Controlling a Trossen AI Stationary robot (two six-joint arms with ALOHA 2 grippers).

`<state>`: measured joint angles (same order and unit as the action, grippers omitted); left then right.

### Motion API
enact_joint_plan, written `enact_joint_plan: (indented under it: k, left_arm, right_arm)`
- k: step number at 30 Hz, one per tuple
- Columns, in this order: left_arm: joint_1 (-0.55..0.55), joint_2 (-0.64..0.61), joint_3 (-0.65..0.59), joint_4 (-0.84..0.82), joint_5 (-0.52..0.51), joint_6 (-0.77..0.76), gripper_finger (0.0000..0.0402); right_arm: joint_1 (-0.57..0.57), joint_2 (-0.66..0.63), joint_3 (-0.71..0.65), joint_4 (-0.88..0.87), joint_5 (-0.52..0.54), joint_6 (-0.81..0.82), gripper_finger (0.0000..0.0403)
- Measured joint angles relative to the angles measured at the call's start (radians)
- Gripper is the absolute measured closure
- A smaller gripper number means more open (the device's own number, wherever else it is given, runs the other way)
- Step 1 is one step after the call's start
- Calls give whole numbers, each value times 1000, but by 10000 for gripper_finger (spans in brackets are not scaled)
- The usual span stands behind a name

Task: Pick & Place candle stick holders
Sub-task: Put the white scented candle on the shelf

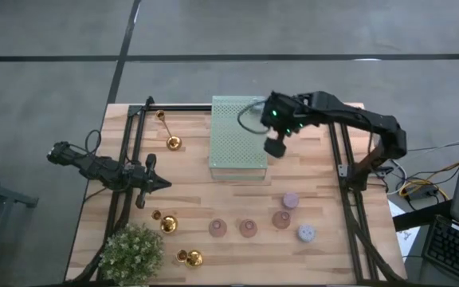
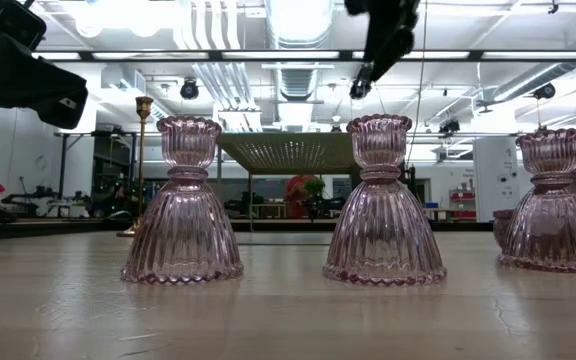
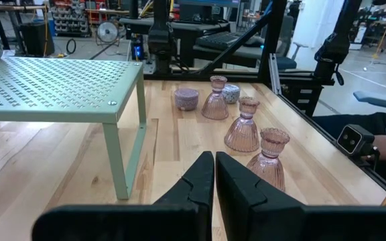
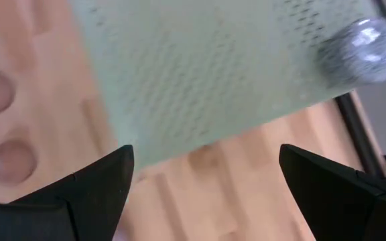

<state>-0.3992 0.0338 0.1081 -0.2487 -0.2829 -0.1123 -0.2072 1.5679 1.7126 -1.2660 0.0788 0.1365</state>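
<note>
Three pinkish glass candle stick holders [image 1: 248,229] stand upright in a row near the table's front, with two squat ones, one lavender and one blue-grey, just to their right. Another blue-grey one [image 4: 365,41] sits on top of the pale green perforated shelf [image 1: 237,135]. Gold holders [image 1: 168,225] are scattered on the left side. My right gripper [image 1: 274,148] hangs open above the shelf's right edge, nothing between its fingers [image 4: 99,187]. My left gripper [image 1: 164,183] is shut and empty, low over the table's left part, pointing toward the glass holders [image 3: 243,126].
A bushy potted plant [image 1: 131,253] stands at the front left corner. Black frame rails [image 1: 345,159] run along the table's left and right sides. Bare wood lies between the shelf and the row of glass holders.
</note>
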Motion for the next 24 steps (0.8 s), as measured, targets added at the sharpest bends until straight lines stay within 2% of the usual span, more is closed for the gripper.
enact_joint_plan:
  k: [6,13,18,24]
  left_arm:
    - [0,0,0,1,0,0,381]
    - [0,0,0,1,0,0,381]
    - [0,0,0,1,0,0,381]
    - [0,0,0,1,0,0,381]
  right_arm:
    - [151,-112,-125,-19,6,115,37]
    - [260,-228,-351,-14,25,411,37]
    - [369,-302,-531,-8,-17,540,37]
    - [556,-357,-685,119,-46,635,37]
